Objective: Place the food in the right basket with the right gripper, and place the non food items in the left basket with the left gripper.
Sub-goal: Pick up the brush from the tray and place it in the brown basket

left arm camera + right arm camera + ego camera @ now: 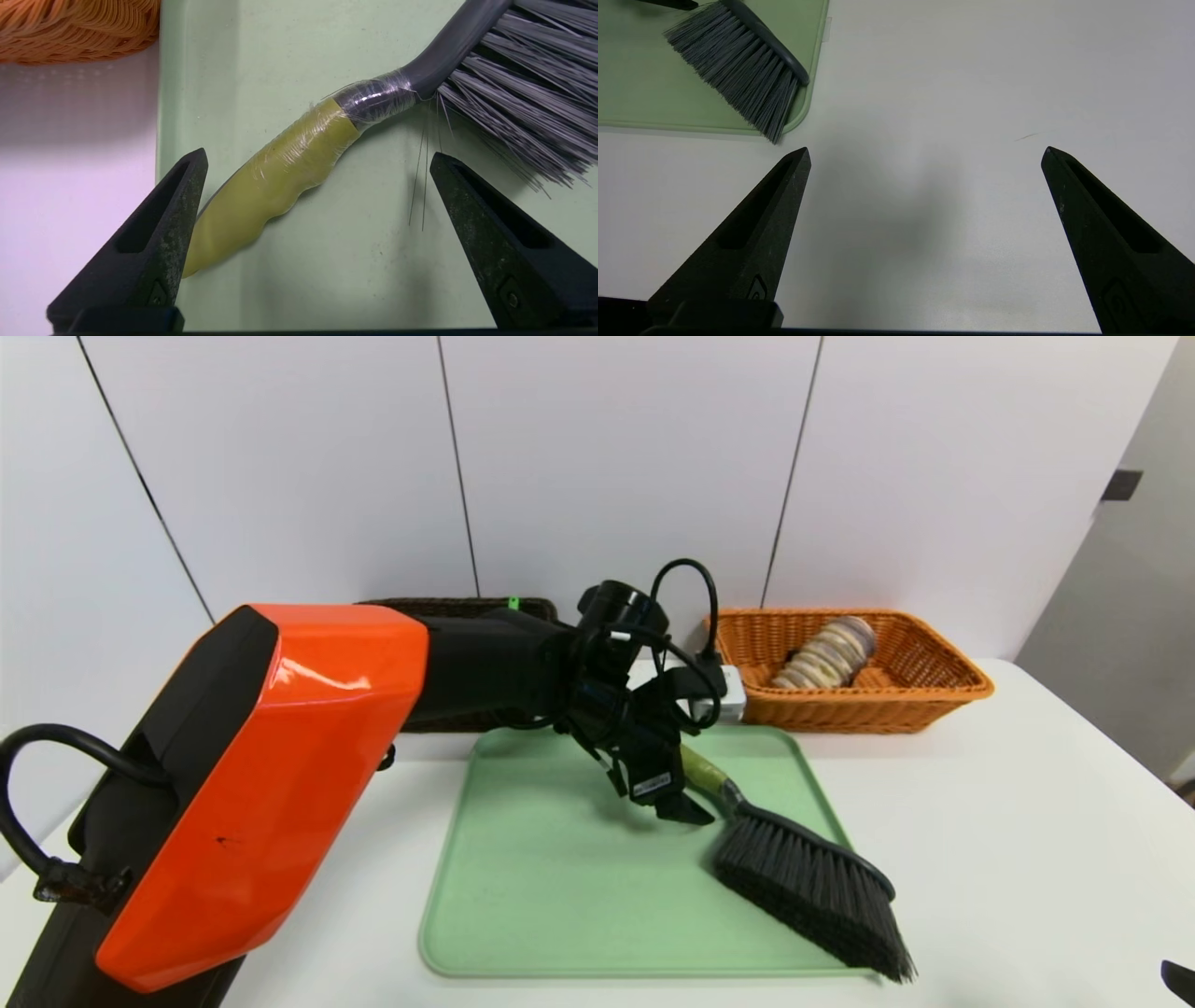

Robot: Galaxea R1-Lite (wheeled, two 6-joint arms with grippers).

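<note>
The left gripper (317, 158) is hovering, jaws apart, over the hand brush's (808, 882) olive handle — right gripper (924, 151) is idling wide open above the table's (971, 70) near right.

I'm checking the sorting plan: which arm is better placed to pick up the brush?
Left. The left gripper hangs open right over the brush handle on the tray. The right gripper is open above bare table, off to the side.
</note>
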